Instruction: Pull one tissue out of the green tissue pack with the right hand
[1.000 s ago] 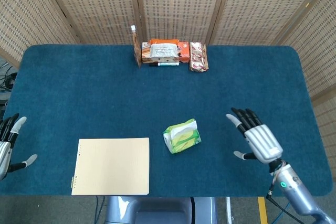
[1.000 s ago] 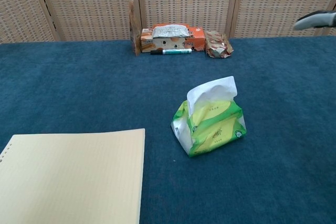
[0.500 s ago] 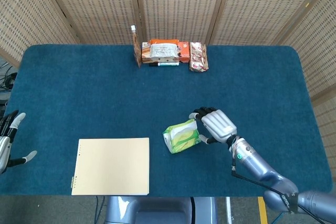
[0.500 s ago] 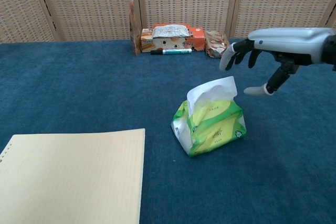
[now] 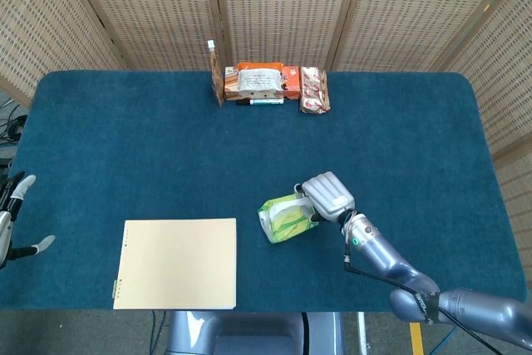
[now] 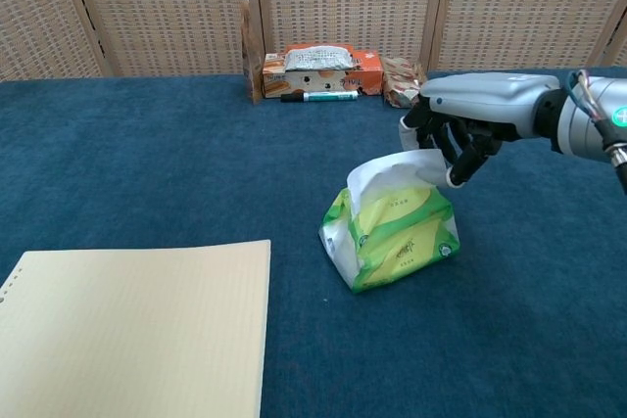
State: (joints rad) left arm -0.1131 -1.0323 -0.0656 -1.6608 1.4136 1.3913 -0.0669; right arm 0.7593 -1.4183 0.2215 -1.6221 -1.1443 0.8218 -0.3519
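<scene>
The green tissue pack (image 5: pixel 287 219) (image 6: pixel 397 237) lies on the blue table, a little right of its middle, with a white tissue (image 6: pixel 390 172) sticking up from its slot. My right hand (image 5: pixel 327 194) (image 6: pixel 460 115) hovers over the pack's right end, palm down. Its fingers curl down onto the tissue's upper right corner while the thumb closes in from the right, so the corner is pinched between them. My left hand (image 5: pixel 12 220) shows only in the head view, at the table's far left edge, fingers apart and holding nothing.
A tan notepad (image 5: pixel 176 262) (image 6: pixel 127 330) lies near the front edge, left of the pack. Snack packets (image 5: pixel 270 82) (image 6: pixel 323 66), a marker pen (image 6: pixel 321 97) and a slim upright box (image 5: pixel 216 76) stand at the back centre against the wicker screen.
My right hand swept in from the table's right side to above the pack, then lowered and curled its fingers onto the tissue's corner. The left hand drifted slightly outward.
</scene>
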